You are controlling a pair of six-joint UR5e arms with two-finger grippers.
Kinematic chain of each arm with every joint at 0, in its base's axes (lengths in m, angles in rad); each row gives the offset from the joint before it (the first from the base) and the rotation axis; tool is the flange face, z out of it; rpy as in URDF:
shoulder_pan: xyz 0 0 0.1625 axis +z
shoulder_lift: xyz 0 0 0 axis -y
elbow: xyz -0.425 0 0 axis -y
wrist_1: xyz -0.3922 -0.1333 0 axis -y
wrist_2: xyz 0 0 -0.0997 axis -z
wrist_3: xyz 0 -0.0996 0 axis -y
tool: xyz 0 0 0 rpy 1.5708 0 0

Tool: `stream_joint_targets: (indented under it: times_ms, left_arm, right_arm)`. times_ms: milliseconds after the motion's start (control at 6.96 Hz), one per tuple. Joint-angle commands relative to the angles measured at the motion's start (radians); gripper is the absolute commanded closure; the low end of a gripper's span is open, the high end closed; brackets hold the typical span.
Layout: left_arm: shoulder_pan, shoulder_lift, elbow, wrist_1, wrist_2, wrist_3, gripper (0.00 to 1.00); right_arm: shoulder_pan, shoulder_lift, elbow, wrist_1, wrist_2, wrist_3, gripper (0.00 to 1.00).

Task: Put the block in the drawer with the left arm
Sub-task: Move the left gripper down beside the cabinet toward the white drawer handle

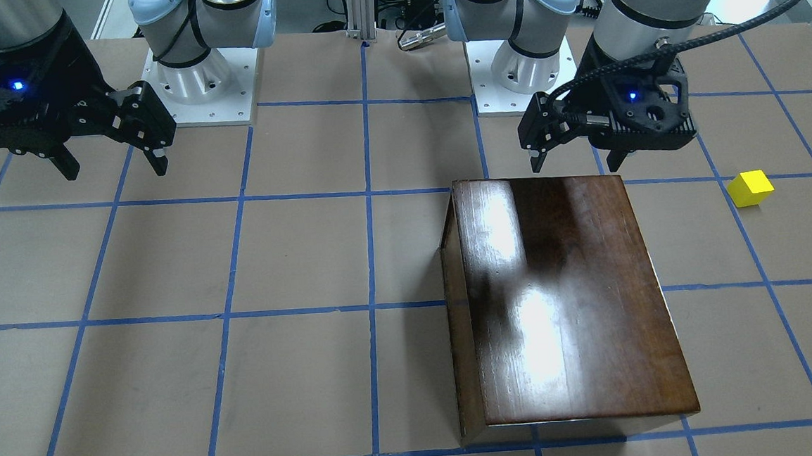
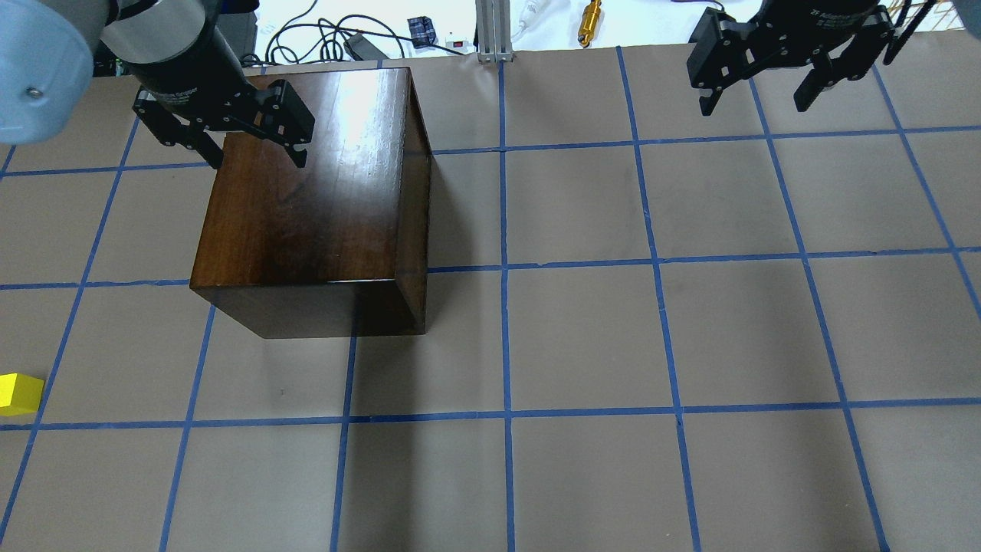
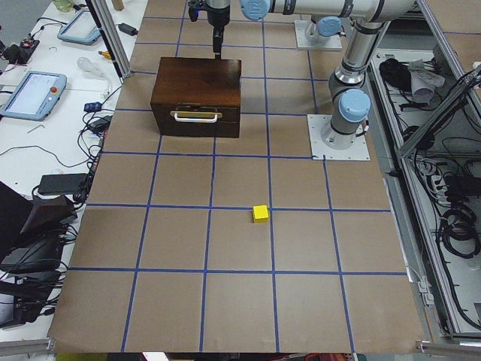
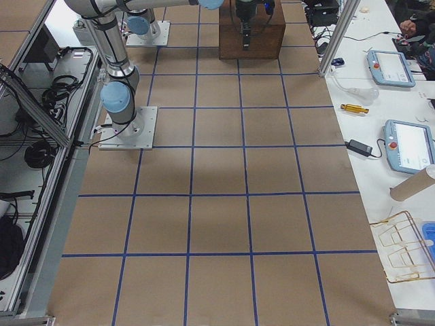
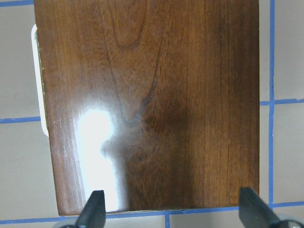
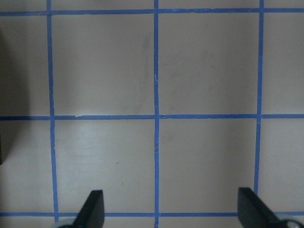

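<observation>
**Plainly, the block (image 2: 19, 393) lies down-left of the left end effector (image 2: 258, 162)**

From the camera at the table's left end, the block sits nearest, alone at mid-frame on the worktop (image 3: 180, 226) and well apart from the box (image 3: 197, 79). Beyond it, the drawer (image 3: 197, 124) faces this camera. Its front is flush with the box, so I judge it closed. Farther up-frame, the left end effector hovers over the box lid, fingers spread wide and empty. In the overhead view the block is at the lower-left edge. The right end effector (image 2: 752, 107) is farthest, at upper right, also wide and empty, so the left arm is nearer.
</observation>
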State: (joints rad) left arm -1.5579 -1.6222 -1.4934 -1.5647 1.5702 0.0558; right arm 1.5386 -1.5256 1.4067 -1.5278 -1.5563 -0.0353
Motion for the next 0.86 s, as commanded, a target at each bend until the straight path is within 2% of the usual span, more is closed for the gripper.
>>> stream_joint_targets:
  times_ms: [0, 144, 431, 719]
  left_arm:
    - [0.036, -0.002, 0.004, 0.002, -0.001, 0.031, 0.0]
    - [0.104, -0.008, 0.013, -0.008, -0.013, 0.065, 0.0]
    - [0.258, -0.034, 0.005, -0.015, -0.065, 0.247, 0.0]
    - [0.352, -0.094, 0.001, 0.001, -0.068, 0.424, 0.0]
  right_arm:
    - [0.0, -0.001, 0.0, 0.0, -0.001, 0.0, 0.0]
    - [0.0, -0.001, 0.0, 0.0, 0.001, 0.0, 0.0]
    - [0.0, 0.001, 0.0, 0.0, -0.001, 0.0, 0.0]
    - [0.0, 0.001, 0.0, 0.0, -0.001, 0.0, 0.0]
